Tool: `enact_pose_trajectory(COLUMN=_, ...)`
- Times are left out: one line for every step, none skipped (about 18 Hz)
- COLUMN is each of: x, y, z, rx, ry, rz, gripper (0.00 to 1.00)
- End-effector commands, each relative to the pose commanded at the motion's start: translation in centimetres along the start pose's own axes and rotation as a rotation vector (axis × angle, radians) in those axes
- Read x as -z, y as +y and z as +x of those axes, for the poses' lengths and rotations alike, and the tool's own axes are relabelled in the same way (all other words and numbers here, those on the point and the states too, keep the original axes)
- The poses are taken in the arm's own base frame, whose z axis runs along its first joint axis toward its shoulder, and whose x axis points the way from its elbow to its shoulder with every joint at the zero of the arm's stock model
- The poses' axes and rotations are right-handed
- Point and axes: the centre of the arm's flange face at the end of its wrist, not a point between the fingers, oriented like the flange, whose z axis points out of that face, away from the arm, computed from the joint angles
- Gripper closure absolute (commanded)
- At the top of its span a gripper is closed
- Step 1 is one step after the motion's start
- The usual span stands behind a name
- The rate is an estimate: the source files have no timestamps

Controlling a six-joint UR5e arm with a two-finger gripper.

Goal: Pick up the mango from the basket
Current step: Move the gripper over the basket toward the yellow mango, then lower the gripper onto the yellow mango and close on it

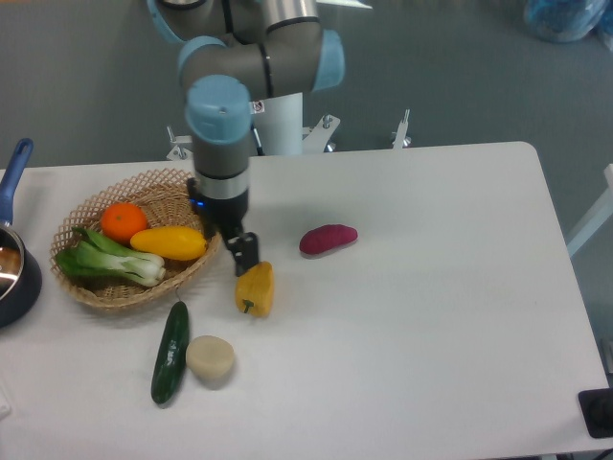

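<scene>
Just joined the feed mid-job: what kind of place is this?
Probably a robotics lab test bench, not a kitchen: a plain white table, an arm on a pedestal, grey floor, and produce staged in a basket and on the tabletop.

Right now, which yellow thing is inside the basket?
The mango. It is smooth and long and lies in the wicker basket beside the orange. The other yellow one, the lumpy bell pepper, sits out on the table.
</scene>
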Motion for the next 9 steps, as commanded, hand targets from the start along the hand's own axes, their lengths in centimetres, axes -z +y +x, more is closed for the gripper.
enact_pose_trajectory(x=-0.3, y=-0.1, z=0.8, rx=-0.009, ry=0.009, rz=-0.007, gripper=0.00)
enact_pose_trajectory(x=-0.8, y=0.0, z=1.4, rx=-0.013, ry=0.021, rz=-0.012, gripper=0.00)
enact_pose_trajectory(x=-0.9, y=0.1, z=1.9, rx=-0.015, ry=0.026, rz=-0.014, gripper=0.00)
enact_pose_trajectory(x=-1.0, y=0.1, z=2.5, rx=-0.021, ry=0.031, rz=-0.015, gripper=0.00)
enact_pose_trajectory(x=-1.3, y=-0.2, z=3.1, rx=-0.035, ry=0.040, rz=-0.017, gripper=0.00)
enact_pose_trajectory(x=-1.7, y=-0.3, z=3.6, rx=-0.043, ry=0.051, rz=-0.021, gripper=0.00)
enact_pose_trajectory(x=-2.2, y=-0.3, z=3.9, rx=-0.054, ry=0.061, rz=-0.025, gripper=0.00)
enact_pose_trajectory(x=-3.0, y=-0.4, z=3.9, rx=-0.070, ry=0.075, rz=-0.031, gripper=0.00)
enact_pose_trajectory(x=-3.6, y=-0.8, z=4.2, rx=-0.093, ry=0.087, rz=-0.034, gripper=0.00)
